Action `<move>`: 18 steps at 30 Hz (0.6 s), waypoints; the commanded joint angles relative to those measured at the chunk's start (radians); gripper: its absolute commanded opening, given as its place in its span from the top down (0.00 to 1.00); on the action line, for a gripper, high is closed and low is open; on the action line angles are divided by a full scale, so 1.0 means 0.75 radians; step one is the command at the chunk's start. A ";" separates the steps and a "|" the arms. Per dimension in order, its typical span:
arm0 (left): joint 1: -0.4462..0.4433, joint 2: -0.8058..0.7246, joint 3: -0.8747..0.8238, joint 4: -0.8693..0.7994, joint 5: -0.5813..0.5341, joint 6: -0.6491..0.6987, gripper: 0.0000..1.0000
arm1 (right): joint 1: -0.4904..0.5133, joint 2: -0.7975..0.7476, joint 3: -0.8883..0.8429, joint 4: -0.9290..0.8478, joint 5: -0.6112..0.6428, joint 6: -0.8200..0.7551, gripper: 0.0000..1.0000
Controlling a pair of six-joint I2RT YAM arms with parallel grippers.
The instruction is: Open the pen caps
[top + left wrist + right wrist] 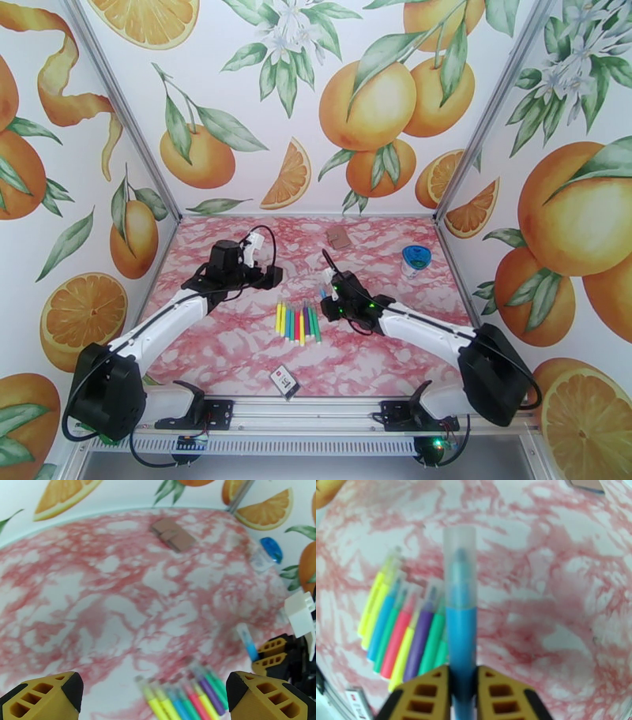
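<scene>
While right pincer (462, 677) clamps blue pen (461, 638), cap (459, 567) on | card (285, 381) print unreadable

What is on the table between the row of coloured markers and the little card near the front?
Nothing: the top view shows bare pink marbled table between the markers and the card.

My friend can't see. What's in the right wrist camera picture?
The right pincer is shut on a blue marker, its clear cap on and pointing away from the camera. At the picture's left, a row of coloured capped markers lies on the pink marbled table.
</scene>
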 commanded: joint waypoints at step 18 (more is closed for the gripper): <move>-0.087 0.193 0.092 0.496 0.539 -0.471 0.09 | 0.003 -0.178 -0.044 0.322 -0.154 -0.085 0.80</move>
